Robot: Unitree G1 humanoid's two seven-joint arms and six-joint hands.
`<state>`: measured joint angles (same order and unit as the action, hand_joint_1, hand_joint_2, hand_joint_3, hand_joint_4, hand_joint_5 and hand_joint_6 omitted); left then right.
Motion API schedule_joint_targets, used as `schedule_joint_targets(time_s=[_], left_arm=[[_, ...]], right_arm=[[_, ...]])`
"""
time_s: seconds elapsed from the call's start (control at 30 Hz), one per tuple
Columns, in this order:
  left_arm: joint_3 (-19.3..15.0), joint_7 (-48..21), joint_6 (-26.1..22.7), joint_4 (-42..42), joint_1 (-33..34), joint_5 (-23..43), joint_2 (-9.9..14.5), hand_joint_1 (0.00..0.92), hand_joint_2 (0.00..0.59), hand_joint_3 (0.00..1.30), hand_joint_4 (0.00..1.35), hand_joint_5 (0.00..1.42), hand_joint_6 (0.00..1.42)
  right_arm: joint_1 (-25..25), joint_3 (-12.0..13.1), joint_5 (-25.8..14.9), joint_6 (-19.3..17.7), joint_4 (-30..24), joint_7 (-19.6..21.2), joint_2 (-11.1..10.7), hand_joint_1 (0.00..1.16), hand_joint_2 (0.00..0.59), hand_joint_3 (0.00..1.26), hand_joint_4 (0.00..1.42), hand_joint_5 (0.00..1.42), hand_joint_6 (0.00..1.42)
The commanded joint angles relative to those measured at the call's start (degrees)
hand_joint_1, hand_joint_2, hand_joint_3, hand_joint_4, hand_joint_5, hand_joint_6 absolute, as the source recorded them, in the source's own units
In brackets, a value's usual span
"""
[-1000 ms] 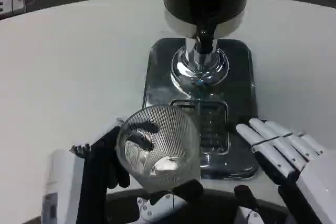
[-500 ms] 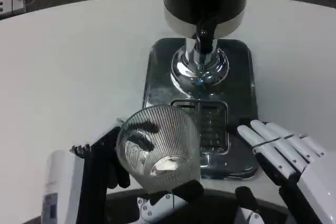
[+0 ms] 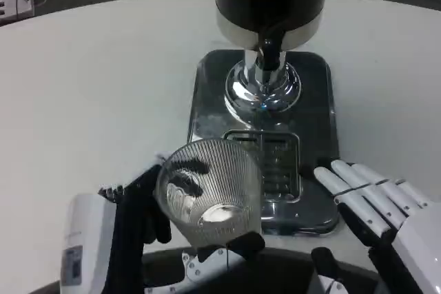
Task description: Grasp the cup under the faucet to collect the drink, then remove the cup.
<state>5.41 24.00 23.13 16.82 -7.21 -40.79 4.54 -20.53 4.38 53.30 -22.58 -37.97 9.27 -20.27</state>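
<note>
In the head view, the left hand [image 3: 134, 222] grips the ribbed glass cup [image 3: 209, 191] at the near edge of the dispenser's tray [image 3: 317, 101]. It is not yet under the faucet [image 3: 267, 53], so filling and removing remain, I judge. The right hand [image 3: 375, 201] waits beside the tray, fingers straight and holding nothing.

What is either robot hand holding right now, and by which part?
The left robot hand holds the ribbed glass cup by its side wall. The right robot hand holds nothing.
</note>
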Motion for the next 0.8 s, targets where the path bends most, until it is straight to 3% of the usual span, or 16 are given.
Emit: schedule_joint_targets(time_s=[0.03,0.47,0.8], left_arm=[[-0.7,1.89,0.74,-3.03,4.02,0.7,0.34,0.78,0.008,1.06,1.16,1.19,1.26],[-2.24,3.45,-1.2,-13.31,15.04,-0.42,2.78,0.779,0.008,1.06,1.16,1.19,1.26],[0.19,5.76,-3.61,-23.6,25.31,-2.71,4.17,0.779,0.008,1.06,1.14,1.19,1.26]], right_arm=[[-1.27,0.57,0.26,0.69,-1.32,-0.38,0.81,0.39,0.554,0.16,0.13,0.18,0.26],[-2.96,1.98,0.13,1.36,-1.25,0.41,1.61,0.39,0.554,0.16,0.13,0.18,0.26],[-4.04,4.44,-1.41,0.34,-0.6,1.11,1.27,0.39,0.554,0.16,0.13,0.18,0.26]])
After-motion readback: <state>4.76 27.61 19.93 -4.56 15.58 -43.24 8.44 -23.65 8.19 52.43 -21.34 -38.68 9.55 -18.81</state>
